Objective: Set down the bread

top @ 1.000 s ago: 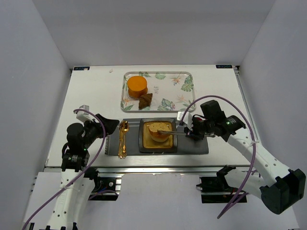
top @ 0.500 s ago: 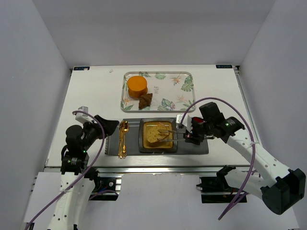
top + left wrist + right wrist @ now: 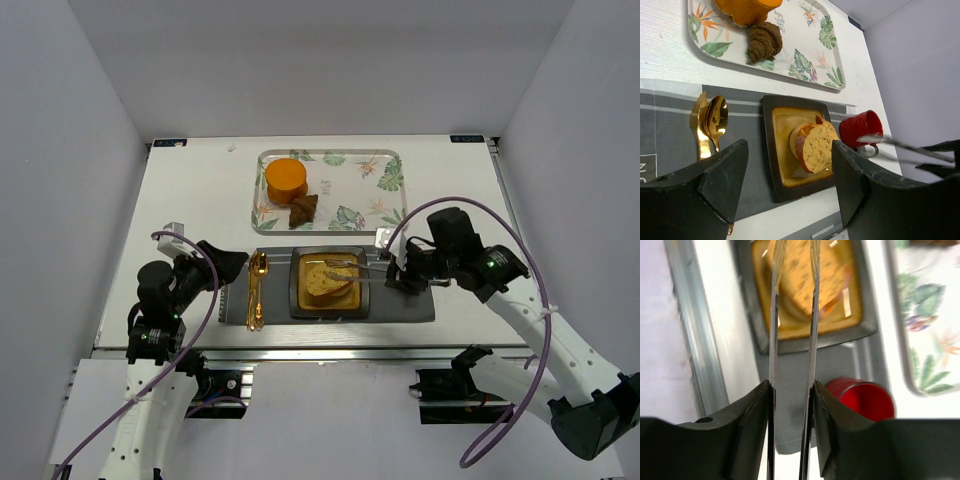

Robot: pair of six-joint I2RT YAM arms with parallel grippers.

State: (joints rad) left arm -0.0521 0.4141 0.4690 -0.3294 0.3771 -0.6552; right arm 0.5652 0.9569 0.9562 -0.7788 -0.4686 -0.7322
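On the white bench (image 3: 190, 200), a grey placemat (image 3: 405, 305) carried a dark square plate (image 3: 297, 300), and the speckled tan oval bread slice (image 3: 325, 281) lay tilted in it. My right gripper (image 3: 792, 390) pinched thin metal tongs (image 3: 365, 272), whose tips were slightly apart over the bread. My left gripper (image 3: 228, 262) hung wide open and empty at the placemat's left end.

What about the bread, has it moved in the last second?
Yes, slightly: the bread has shifted toward the near edge of the square plate and lies tilted there.
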